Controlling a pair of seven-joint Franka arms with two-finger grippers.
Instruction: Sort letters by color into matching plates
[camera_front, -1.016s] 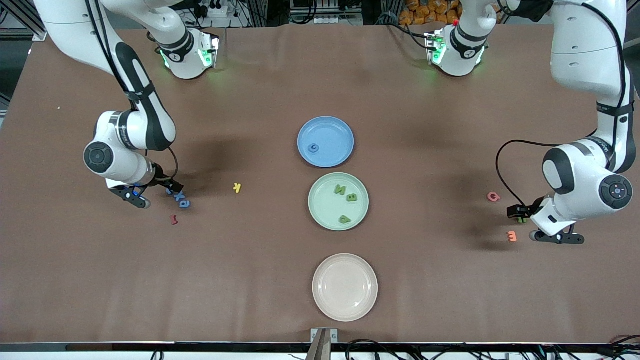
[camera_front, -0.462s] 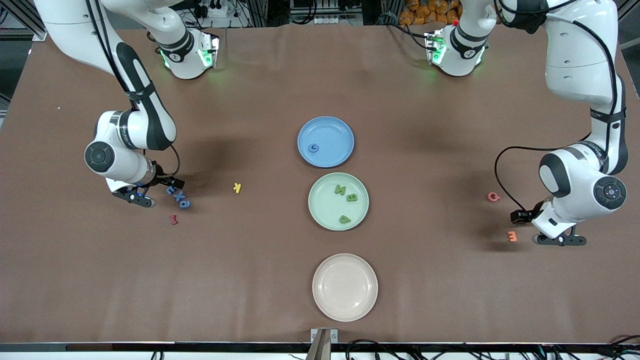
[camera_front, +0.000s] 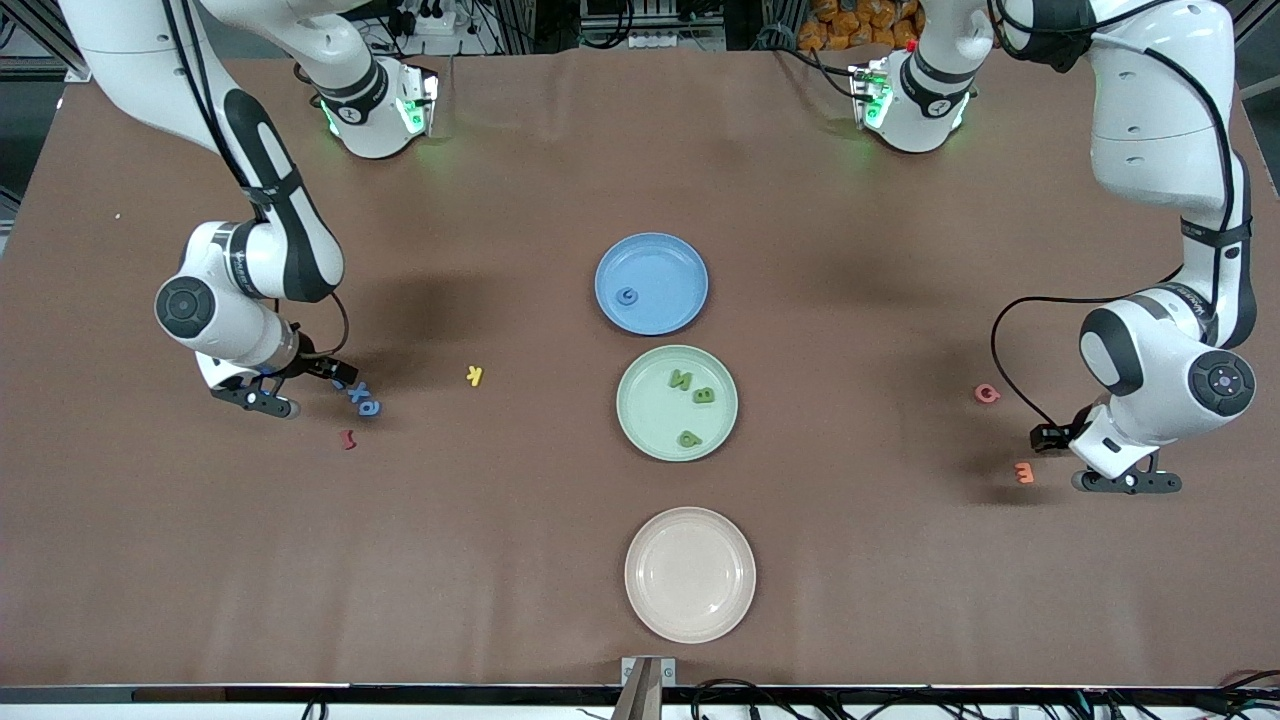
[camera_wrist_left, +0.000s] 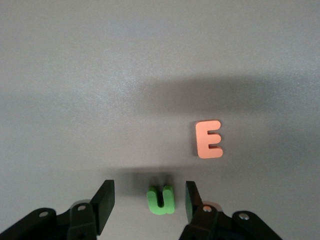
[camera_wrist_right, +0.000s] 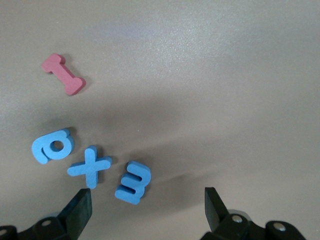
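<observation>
My left gripper (camera_wrist_left: 149, 192) is low over the table near the left arm's end, open, its fingers either side of a green letter U (camera_wrist_left: 161, 200) and not touching it. An orange E (camera_wrist_left: 208, 139) lies close by. My right gripper (camera_wrist_right: 146, 197) hangs wide open over three blue letters (camera_front: 360, 397); the blue E (camera_wrist_right: 133, 182) lies between its fingers. A dark red letter (camera_front: 348, 438) lies beside them. The blue plate (camera_front: 665, 265) holds one blue letter (camera_front: 627, 295). The green plate (camera_front: 650, 415) holds three green letters (camera_front: 703, 395). The cream-pink plate (camera_front: 690, 574) holds nothing.
A yellow letter (camera_front: 475, 376) lies between the blue letters and the green plate. A pink letter (camera_front: 987, 394) lies a little farther from the front camera than the orange E (camera_front: 1023, 472). The three plates stand in a row down the table's middle.
The left gripper has sunk over the green U, now hidden in the front view, and its fingers have drawn closer together. The right gripper has shifted slightly toward its end of the table.
</observation>
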